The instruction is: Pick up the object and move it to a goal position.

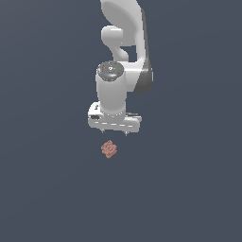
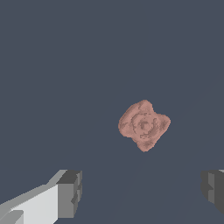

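Beyond the spread fingers point(image 2: 70, 192), untouched, the salmon-pink clump point(image 2: 144, 125)

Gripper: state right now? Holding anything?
Gripper: open and empty; the wrist view shows its fingers spread wide with nothing between them. The pink clump lies apart from it on the floor.

We saw the arm point(image 1: 124, 28) cut off by the exterior view's upper edge, its base out of sight. The gripper point(image 1: 115, 133) showed only two tiny tips beneath its body, too small to judge. In the wrist view, both fingers point(image 2: 70, 192) ran off the frame, and the clump point(image 2: 144, 125) hid its underside.
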Motion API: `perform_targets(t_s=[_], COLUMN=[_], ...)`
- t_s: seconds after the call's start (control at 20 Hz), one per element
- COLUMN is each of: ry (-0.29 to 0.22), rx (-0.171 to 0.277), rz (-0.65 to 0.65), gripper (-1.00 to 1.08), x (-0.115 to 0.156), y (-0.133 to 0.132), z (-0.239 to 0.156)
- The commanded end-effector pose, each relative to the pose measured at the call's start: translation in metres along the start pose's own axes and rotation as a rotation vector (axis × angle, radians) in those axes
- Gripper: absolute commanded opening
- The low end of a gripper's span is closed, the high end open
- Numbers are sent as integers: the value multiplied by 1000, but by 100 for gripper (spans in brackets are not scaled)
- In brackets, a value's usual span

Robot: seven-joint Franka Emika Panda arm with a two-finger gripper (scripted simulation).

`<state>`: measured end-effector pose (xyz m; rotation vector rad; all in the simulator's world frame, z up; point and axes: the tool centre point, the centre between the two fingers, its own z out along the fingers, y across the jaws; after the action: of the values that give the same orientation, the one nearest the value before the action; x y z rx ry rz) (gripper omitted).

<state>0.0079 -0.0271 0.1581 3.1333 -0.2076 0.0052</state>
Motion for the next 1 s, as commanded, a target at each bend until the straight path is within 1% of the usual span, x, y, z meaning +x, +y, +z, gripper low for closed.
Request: perform_targets(t_s=[0.0,0.2,0.7,0.95], ry=[-1,-2,-5,-5], rx=[1,3,4,3], rz=[48,149,454,571], gripper=[100,100,100,100], x=[2,6,18,22], y=[2,6,19,24], z=[5,14,44,55])
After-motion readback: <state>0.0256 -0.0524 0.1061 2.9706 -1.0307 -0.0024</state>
